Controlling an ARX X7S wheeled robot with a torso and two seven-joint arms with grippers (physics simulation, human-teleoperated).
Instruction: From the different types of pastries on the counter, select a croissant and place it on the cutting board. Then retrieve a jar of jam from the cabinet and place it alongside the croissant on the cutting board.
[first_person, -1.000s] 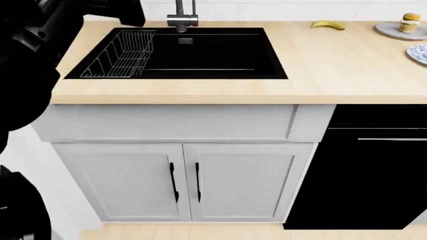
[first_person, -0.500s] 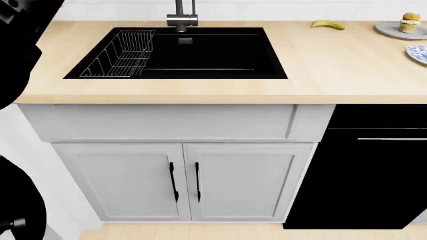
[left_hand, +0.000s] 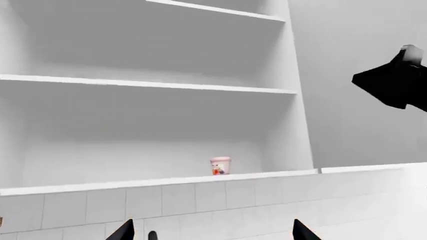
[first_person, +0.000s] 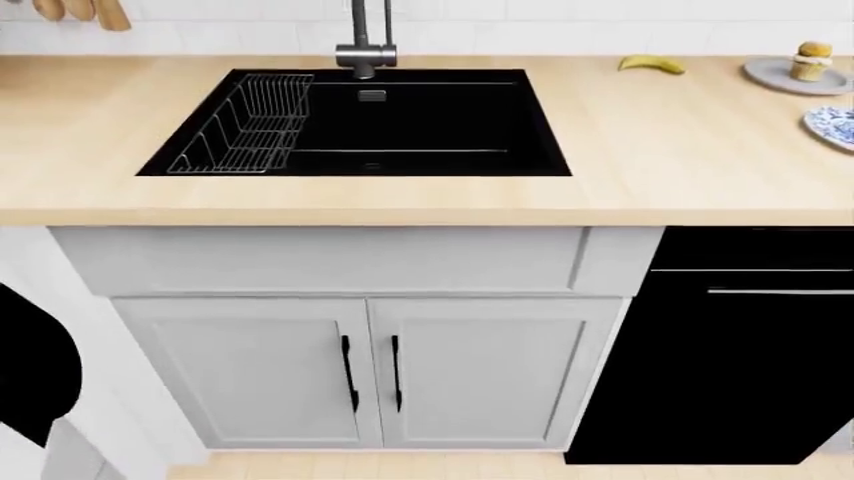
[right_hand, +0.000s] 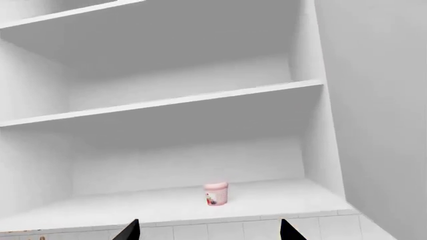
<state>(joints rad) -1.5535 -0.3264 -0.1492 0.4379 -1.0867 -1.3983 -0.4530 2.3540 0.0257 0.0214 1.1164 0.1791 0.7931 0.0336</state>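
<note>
**Both grippers spread before one jam jar**

The left gripper (left_hand: 212, 231) and right gripper (right_hand: 208, 229) were spread wide, holding nothing. One jar of jam (right_hand: 215, 193) stood on the cabinet's lowest shelf (right_hand: 280, 197). One cupcake (first_person: 810, 61) sat on the counter (first_person: 667, 130).

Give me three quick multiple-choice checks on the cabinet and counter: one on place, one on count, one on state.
1. Where in the cabinet does the jar of jam stand?
A. top shelf
B. middle shelf
C. lowest shelf

2. How many jars show on the shelves?
A. one
B. two
C. three

3. How do the white base cabinet doors under the sink stand?
A. both shut
B. one ajar
C. both wide open

Key:
1 C: both wrist views show the jar on the lowest shelf, with bare shelves above.
2 A: it is the only item there.
3 A: in the head view both doors lie flush, handles side by side.
</note>
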